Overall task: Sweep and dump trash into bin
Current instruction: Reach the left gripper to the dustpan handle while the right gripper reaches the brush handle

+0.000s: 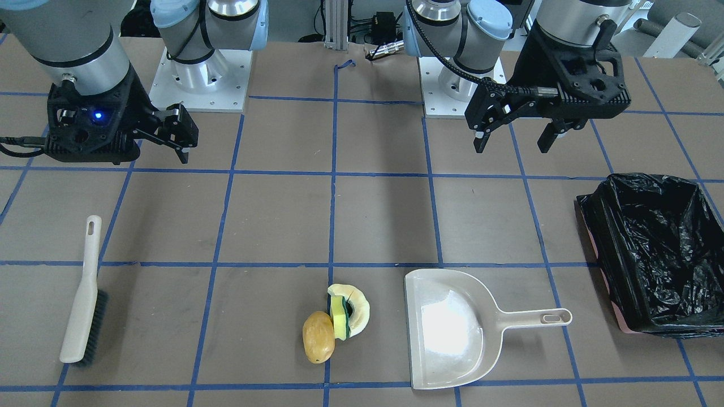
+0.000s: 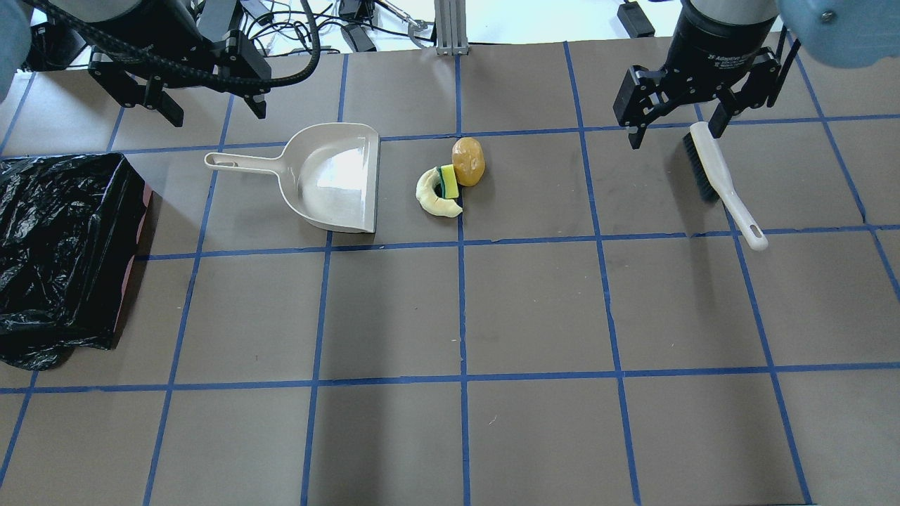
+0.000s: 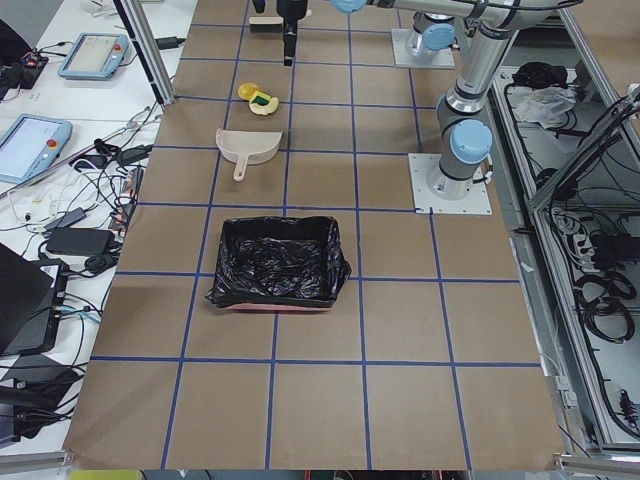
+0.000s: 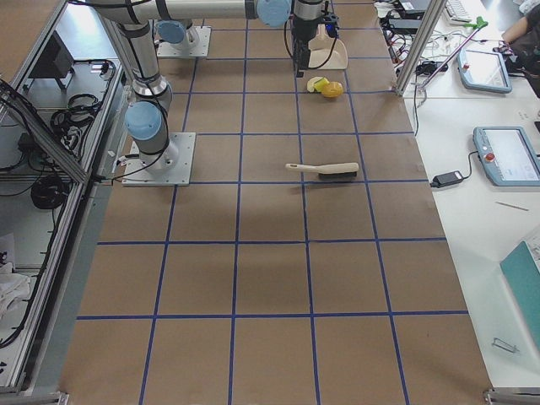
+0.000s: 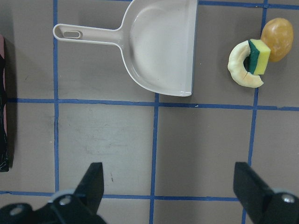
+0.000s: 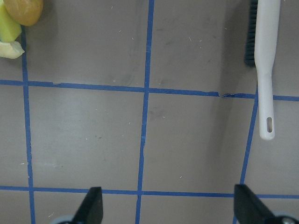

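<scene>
**Layout.** The trash lies in one touching cluster on the table (image 2: 534,309): a golden-brown potato-like lump (image 2: 468,161), a yellow-green sponge block (image 2: 448,181) and a pale ring-shaped slice (image 2: 432,197). The beige dustpan (image 2: 337,176) lies flat just beside the cluster. Its open mouth faces the trash and its handle points toward the bin (image 2: 56,253), which stands well apart on the left arm's side. The hand brush (image 2: 717,176) lies on the right arm's side, with its dark bristle edge turned toward the trash.

**Grippers.** The left gripper (image 2: 211,105) hovers near the dustpan handle and the right gripper (image 2: 676,128) hovers above bare table beside the brush. The fingers of both are spread wide and hold nothing.

**Assessment.** The placement appears to assign one tool to each arm. The trash sits between brush and pan, so one sweep would likely carry it into the pan. No step has begun.
</scene>
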You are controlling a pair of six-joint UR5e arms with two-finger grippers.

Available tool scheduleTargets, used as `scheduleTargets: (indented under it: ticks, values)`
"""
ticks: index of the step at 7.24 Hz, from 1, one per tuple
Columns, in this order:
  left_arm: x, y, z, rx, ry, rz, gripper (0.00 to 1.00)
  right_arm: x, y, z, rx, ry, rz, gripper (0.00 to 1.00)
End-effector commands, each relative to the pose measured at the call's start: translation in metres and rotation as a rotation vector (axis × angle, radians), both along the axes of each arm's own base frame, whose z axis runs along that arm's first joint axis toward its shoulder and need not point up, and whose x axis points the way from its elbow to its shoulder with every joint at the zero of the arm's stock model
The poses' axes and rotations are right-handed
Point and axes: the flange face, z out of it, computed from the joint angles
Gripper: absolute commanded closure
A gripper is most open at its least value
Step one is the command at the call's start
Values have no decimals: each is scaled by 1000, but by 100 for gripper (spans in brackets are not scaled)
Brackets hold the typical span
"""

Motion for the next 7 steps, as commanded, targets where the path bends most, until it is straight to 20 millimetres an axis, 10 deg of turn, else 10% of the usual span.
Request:
scheduleTargets:
  ticks: [1,4,7]
  values:
    - [-1,0,0,0,0,-2,0,-3,0,-2,0,1,4,0]
    - [8,0,2,-5,-15,-10,0,-81,-18,-2,-34,3,-107,0]
    - [11,-49,-51,-33,-55,-251,0,-129,-16,-75,-22,7,-100,0]
